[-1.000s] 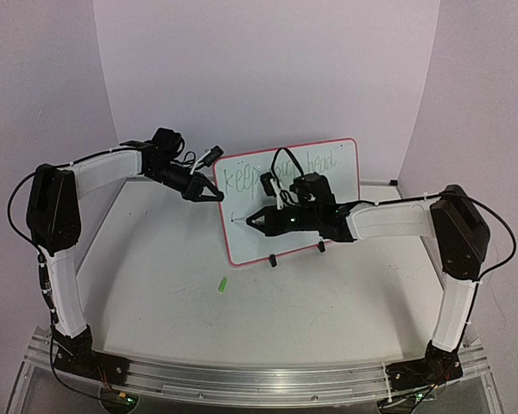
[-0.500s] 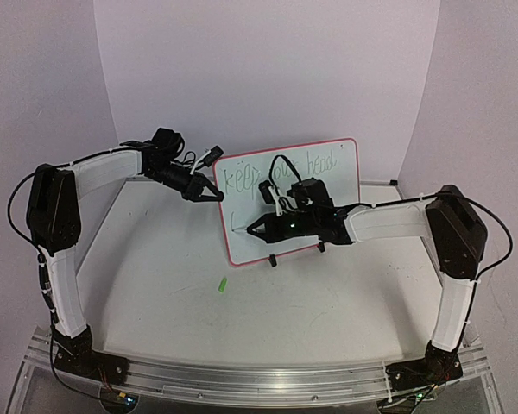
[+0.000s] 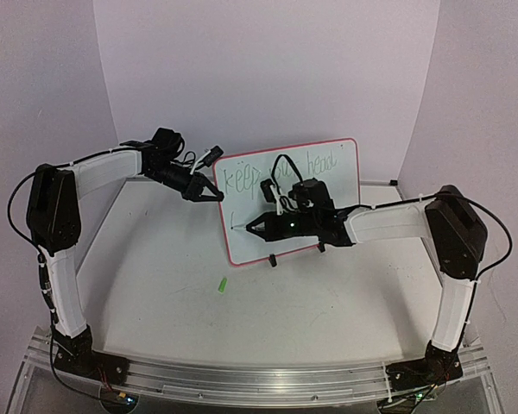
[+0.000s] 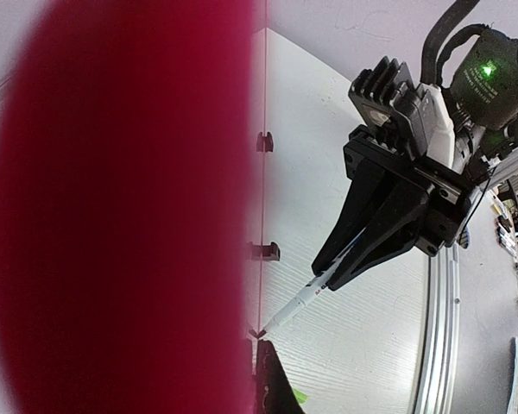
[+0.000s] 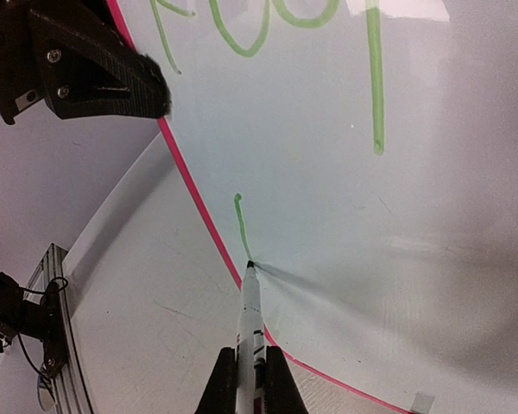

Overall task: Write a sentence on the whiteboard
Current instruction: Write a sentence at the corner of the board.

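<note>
One red-rimmed whiteboard, frame centre, bears green script; left gripper clamps its edge, right gripper pinches one marker.

Robot lab test cell: plain white backdrop panels, aluminium mounting rail, bare white tabletop.

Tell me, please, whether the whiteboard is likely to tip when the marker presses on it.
Standing on only two small clip feet, the whiteboard looks thin and light, so it would probably tip or skid unaided. The left gripper at its edge likely steadies it against the marker.
</note>
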Robot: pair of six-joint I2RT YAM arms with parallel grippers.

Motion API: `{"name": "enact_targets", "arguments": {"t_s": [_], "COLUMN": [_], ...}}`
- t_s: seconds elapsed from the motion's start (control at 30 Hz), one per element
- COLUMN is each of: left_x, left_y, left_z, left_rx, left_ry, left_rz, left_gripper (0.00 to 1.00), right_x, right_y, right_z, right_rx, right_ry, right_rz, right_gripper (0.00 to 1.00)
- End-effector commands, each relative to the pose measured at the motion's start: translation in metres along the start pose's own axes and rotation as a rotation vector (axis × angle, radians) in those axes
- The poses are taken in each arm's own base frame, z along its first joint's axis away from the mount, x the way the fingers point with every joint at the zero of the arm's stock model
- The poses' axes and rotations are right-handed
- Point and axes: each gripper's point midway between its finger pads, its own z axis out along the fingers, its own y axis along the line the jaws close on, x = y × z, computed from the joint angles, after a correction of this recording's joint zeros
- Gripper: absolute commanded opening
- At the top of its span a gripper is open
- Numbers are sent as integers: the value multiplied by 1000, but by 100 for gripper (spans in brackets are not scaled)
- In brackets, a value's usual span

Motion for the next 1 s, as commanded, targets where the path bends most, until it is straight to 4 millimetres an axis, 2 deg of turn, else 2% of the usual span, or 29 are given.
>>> {"name": "enact_targets", "arguments": {"t_s": [0.0,0.53,0.97], "left_x": [2,4,4], "left_y": [-9,-9,-8], "left_z": [5,5,6], "left_rx": [-9,-9,-7], "left_ry": [21,23,25], "left_rz": [43,41,38], "left_gripper": [0,0,0], "right_x": [-27,-25,3], "right_y": [-3,-16,-26], "right_z": [-12,-24,-13], "right_rx": [50,115,109], "right_ry": [-116,-140,-61], "right_rz": [-9,-8,17], "right_gripper": [0,0,0]}}
